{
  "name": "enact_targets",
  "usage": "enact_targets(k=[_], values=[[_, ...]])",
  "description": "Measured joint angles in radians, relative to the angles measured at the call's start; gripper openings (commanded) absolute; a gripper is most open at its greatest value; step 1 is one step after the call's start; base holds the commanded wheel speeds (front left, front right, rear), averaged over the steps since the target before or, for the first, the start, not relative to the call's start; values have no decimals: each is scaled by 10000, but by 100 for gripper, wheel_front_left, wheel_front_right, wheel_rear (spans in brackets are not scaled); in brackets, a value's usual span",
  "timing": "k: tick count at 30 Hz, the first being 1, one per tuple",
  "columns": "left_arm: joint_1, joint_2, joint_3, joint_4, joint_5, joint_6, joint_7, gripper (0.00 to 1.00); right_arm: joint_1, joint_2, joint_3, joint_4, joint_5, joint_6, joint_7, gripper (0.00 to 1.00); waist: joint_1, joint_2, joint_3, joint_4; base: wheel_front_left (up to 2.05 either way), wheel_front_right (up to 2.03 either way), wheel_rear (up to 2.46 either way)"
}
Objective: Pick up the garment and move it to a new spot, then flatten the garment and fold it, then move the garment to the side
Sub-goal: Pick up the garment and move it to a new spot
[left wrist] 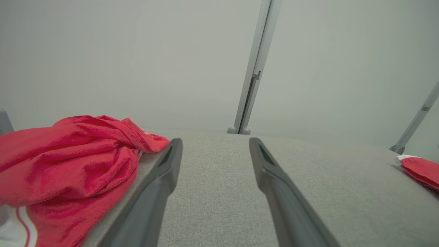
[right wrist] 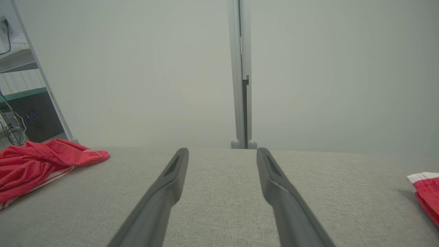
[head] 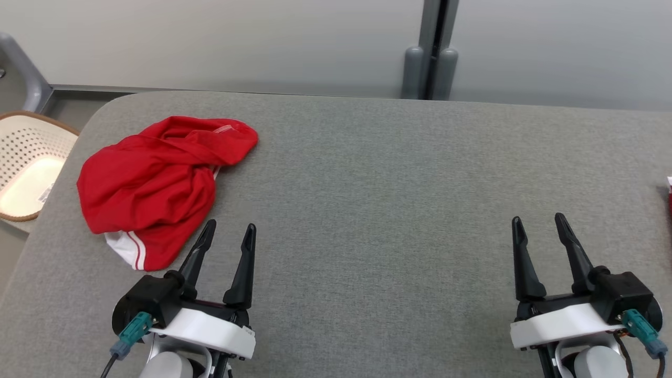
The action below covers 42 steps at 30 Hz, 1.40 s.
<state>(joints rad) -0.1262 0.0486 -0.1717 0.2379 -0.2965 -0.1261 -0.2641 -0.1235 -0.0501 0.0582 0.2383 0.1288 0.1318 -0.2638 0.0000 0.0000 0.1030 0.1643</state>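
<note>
Red garment (head: 152, 184) with white trim lies crumpled on the grey table (head: 367, 173), left side, near the basket (head: 26, 163). Your left gripper (head: 231, 226) sits just beside its near edge, fingers spread, empty. Your right gripper (head: 538, 218) is well apart at the right, also spread and holding nothing.

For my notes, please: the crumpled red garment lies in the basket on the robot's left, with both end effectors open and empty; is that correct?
Not quite. The head view shows the red garment lying on the grey table, beside the basket, not in it. The left end effector and right end effector are open and empty, as you said.
</note>
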Motion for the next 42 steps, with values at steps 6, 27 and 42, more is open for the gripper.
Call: enact_targets(k=[6,27,42], values=[[-51,2,136,17,-15,125,0,100,0,2,313,54,82,-2,0,100,0,0,82,868,0,0,0],[447,8,1035,-136,-31,272,0,100,-374,13,1835,750,378,-2,0,100,0,0,-76,3617,0,0,0],[63,4,1601,125,-23,155,0,100,-289,10,1375,719,82,-2,-2,100,0,0,91,3414,0,0,0]])
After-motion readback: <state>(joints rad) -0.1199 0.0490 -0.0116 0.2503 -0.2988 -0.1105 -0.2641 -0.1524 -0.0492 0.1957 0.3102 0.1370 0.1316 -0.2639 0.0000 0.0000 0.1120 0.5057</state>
